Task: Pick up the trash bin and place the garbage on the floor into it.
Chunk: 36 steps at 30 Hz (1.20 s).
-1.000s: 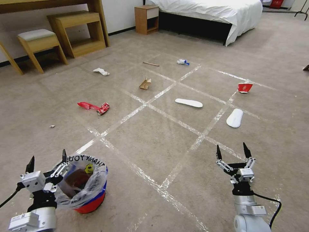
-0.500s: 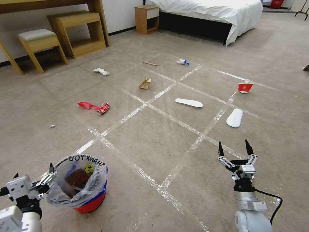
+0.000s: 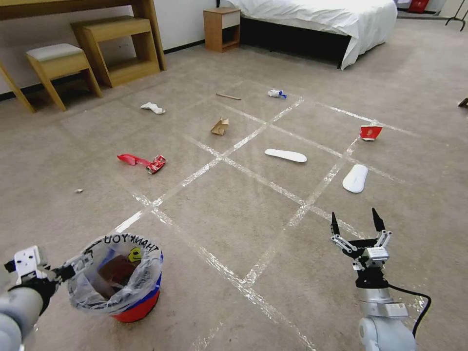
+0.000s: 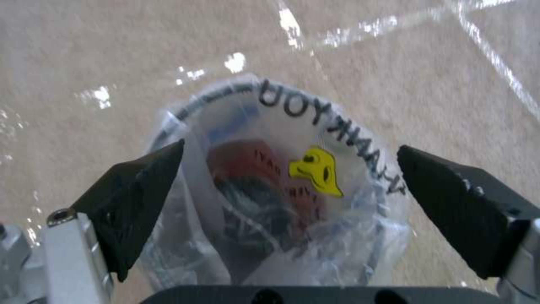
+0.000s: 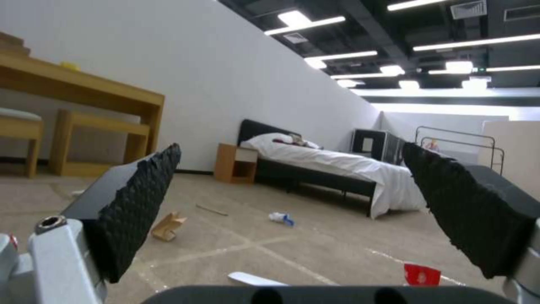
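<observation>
Here the small round red-and-blue trash bin (image 3: pixel 124 287), lined with a clear plastic bag printed "THANK YOU" beside a yellow smiley, stands on the beige-grey short-pile carpet floor (image 3: pixel 234 214), just inside a corner of the shiny clear tape grid. The left gripper (image 3: pixel 58 270) sits low at the bin's near-left rim; in the left wrist view (image 4: pixel 290 198) its black fingers (image 4: pixel 143 194) are spread wide, one on either side of the bag's mouth, and whether they touch the plastic cannot be told. The right gripper (image 3: pixel 357 228) hangs above the carpet well to the right of the bin, its two pointed fingers spread apart and holding nothing; its wrist view (image 5: pixel 292 211) looks out across the room between them. The garbage lies scattered farther out: a crushed red wrapper (image 3: pixel 144 162) to the left, a crumpled white paper (image 3: pixel 153 107) beyond it, a brown cardboard scrap (image 3: pixel 219 126) and a thin wooden stick (image 3: pixel 228 96) near the middle, a white-blue wad (image 3: pixel 276 93) beside a tape line, two flat white oblong pieces (image 3: pixel 286 155) lying apart from each other, and a red folded wrapper (image 3: pixel 370 132) on the right.
</observation>
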Tool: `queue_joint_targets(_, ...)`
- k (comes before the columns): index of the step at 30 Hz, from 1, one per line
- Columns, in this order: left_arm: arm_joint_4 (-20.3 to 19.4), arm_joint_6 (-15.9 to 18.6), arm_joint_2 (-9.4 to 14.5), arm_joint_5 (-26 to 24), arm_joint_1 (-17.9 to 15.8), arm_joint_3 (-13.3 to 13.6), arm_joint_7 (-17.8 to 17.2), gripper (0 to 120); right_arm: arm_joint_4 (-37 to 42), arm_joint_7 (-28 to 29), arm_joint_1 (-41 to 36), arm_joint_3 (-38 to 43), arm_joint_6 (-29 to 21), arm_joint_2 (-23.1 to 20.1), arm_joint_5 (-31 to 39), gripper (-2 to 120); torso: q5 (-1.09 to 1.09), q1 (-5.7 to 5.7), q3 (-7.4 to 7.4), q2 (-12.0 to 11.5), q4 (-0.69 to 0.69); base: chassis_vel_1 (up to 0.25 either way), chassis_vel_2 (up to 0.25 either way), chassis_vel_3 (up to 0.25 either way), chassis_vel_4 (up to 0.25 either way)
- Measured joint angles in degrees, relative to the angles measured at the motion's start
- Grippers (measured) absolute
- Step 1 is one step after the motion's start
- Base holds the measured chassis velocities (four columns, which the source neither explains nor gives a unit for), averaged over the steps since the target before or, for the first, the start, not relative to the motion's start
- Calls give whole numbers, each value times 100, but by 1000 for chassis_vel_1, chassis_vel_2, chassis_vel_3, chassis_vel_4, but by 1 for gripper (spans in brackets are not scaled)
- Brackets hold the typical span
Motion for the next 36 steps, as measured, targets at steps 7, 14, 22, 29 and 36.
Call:
queue_joint_targets(7, 453, -24, 705, -1367, -328, 63, -440, 100, 47, -1, -29, -19, -8, 28, -36, 100, 0, 0, 0, 0, 0, 0, 0, 0, 0)
queue_joint_targets(14, 1038, -46, 1052, -1770, -483, 203, -589, 100, 52, 0, -10, -53, -29, 56, -77, 100, 0, 0, 0, 0, 0, 0, 0, 0, 0)
queue_joint_targets(22, 1325, -60, 1014, -1606, -415, 282, -720, 100, 31, -4, 1, -60, -26, 99, -86, 100, 0, 0, -1, 0, 0, 0, 0, 0, 0)
queue_joint_targets(29, 1409, -66, 967, -1308, -349, 312, -769, 100, -9, -8, 11, -51, -8, 77, -72, 100, 2, 0, -1, 0, 0, 0, 0, 0, 0)
queue_joint_targets(36, 1542, -68, 765, -1096, -366, 491, -733, 100, -31, -10, 61, -84, 0, 29, -37, 100, 1, 0, 0, 0, 1, 0, 0, 0, 0)
